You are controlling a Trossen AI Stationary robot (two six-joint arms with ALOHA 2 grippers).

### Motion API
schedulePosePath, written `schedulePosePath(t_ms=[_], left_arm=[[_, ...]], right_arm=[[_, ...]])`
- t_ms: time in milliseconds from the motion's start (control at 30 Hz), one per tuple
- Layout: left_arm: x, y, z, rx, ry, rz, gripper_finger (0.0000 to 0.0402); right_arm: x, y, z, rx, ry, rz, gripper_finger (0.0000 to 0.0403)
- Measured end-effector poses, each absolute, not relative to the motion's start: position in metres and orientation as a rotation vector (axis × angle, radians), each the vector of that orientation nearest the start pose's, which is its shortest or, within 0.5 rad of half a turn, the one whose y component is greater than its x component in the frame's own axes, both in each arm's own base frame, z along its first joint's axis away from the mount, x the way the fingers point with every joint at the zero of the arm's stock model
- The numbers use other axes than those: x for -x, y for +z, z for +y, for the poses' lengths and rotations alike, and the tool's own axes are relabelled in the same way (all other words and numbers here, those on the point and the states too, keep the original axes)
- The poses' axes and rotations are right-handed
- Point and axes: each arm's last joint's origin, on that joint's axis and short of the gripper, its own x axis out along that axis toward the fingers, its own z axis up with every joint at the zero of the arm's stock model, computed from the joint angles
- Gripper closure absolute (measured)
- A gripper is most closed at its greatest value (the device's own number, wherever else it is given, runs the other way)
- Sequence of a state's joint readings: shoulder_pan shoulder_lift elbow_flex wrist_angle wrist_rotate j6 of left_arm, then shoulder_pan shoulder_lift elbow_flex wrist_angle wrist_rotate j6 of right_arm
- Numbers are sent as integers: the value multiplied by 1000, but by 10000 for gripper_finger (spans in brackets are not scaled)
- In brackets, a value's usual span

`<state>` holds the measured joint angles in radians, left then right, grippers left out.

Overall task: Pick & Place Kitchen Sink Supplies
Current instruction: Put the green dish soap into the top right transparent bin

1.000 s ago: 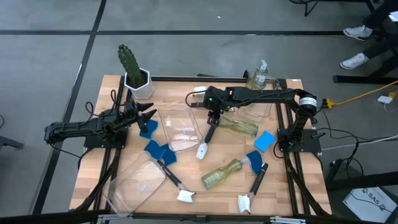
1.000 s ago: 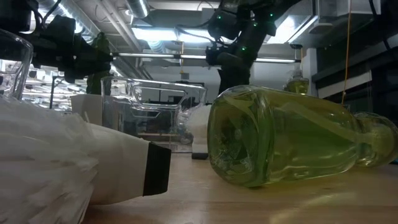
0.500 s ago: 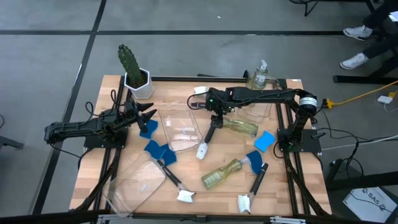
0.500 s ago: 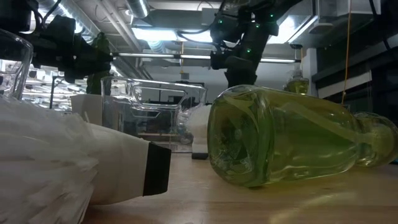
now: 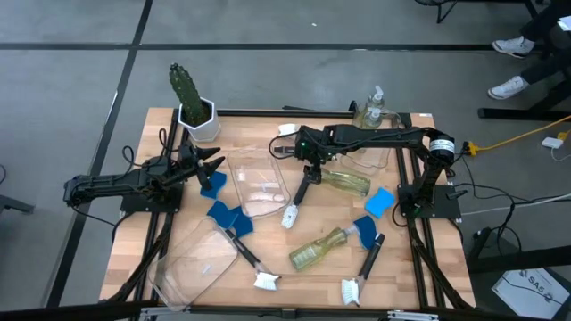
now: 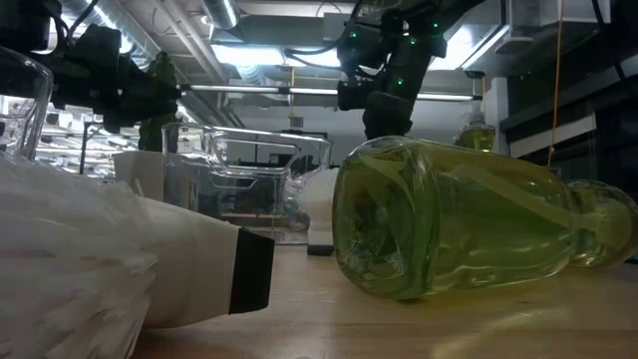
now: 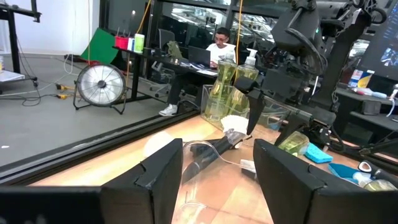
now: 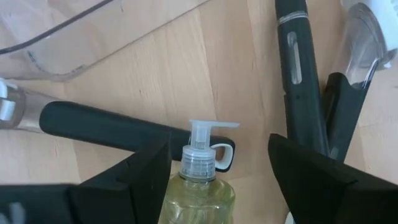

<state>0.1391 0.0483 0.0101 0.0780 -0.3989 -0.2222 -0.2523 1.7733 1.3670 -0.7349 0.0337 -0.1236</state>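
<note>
Your right gripper (image 8: 214, 180), fingers spread, straddles the soap bottle (image 8: 199, 177)'s pump; closing now risks snagging the brush handle (image 8: 124, 127) at twelve o'clock. Left gripper (image 7: 211, 168) waits, fingers spread.

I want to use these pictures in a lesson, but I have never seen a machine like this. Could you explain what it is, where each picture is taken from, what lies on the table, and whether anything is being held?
Two dark robot arms work at a wooden table. One picture looks down at a slant, one looks level across the tabletop, and one camera sits on each wrist.

On the table lie soap bottles, blue sponges, dish brushes and clear bins; a cactus stands at a corner.

The right gripper hovers over a lying soap bottle, its jaws open on either side of the pump and not closed on it. The left gripper waits at the left side, jaws open. Nothing is held.
</note>
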Motion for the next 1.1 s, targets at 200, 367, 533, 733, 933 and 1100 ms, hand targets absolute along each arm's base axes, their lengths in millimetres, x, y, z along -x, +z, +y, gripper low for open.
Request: schedulePosePath(t_ms=[200, 367, 533, 733, 933, 1100], left_arm=[[-95, 171, 25, 222, 532, -100, 211], [-95, 171, 25, 222, 531, -99, 211], [-95, 171, 25, 222, 532, -99, 212], [-95, 170, 25, 222, 532, -99, 210], [-95, 170, 25, 222, 532, -99, 212], [-95, 171, 25, 222, 532, -99, 210]], right_arm=[[-350, 232, -91, 13, -165, 1154, 139], [-349, 232, -91, 18, -157, 1170, 139], [-346, 226, -90, 2, -162, 1192, 139], [-337, 199, -84, -31, -168, 1240, 139], [-338, 193, -83, -25, -170, 1212, 139], [-340, 190, -84, 3, -152, 1208, 139]])
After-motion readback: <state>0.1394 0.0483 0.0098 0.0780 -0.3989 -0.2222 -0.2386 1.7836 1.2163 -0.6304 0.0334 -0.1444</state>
